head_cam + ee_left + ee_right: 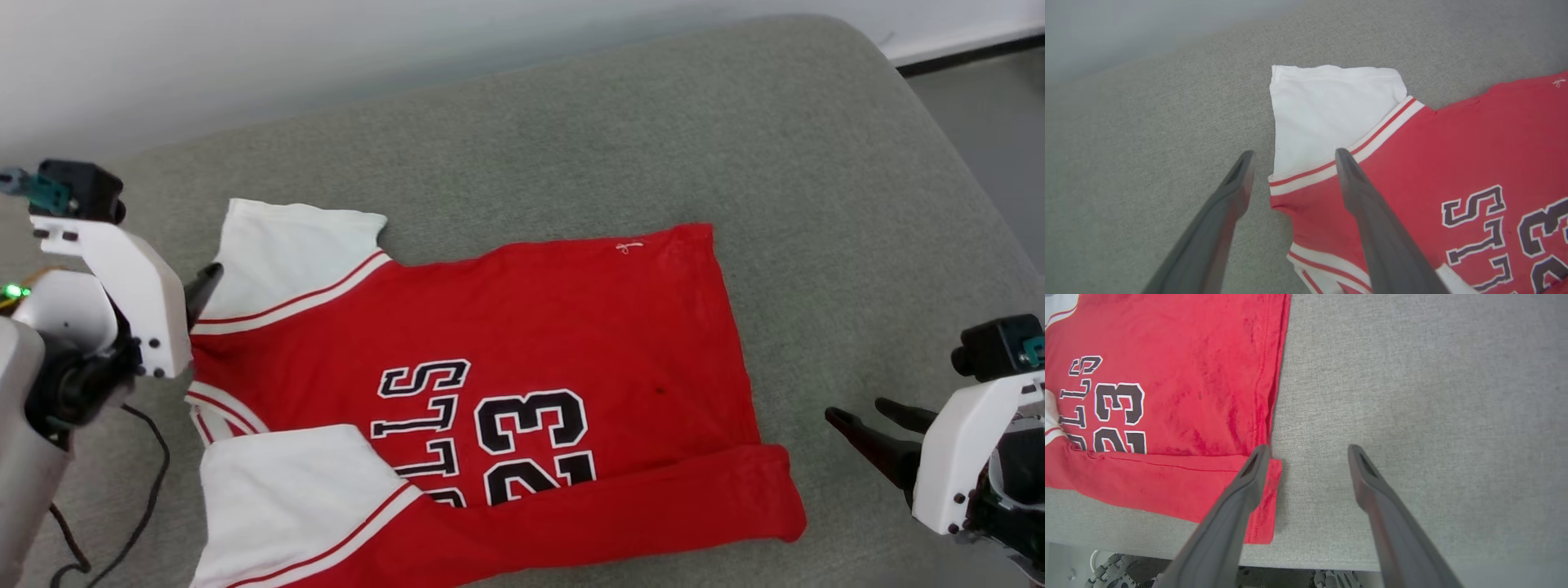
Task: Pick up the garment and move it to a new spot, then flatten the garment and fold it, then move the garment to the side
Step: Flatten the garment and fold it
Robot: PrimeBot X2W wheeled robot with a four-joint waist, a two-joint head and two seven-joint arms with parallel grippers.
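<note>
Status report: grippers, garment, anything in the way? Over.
Left gripper open at the shoulder, right gripper open by the hem corner, both empty. Garment flat on grey cushion, near edge folded over lettering. Black cable left of garment, apart.

On the red jersey T-shirt with white short sleeves [571, 327] you can read black, white-outlined lettering [424, 408]. It shows the letters "LLS", and the start of the word is hidden under a folded white sleeve. Beside it stands the number "23" [531, 425]. The 2 is partly cut off by the folded red edge, so you cannot read it whole.
</note>
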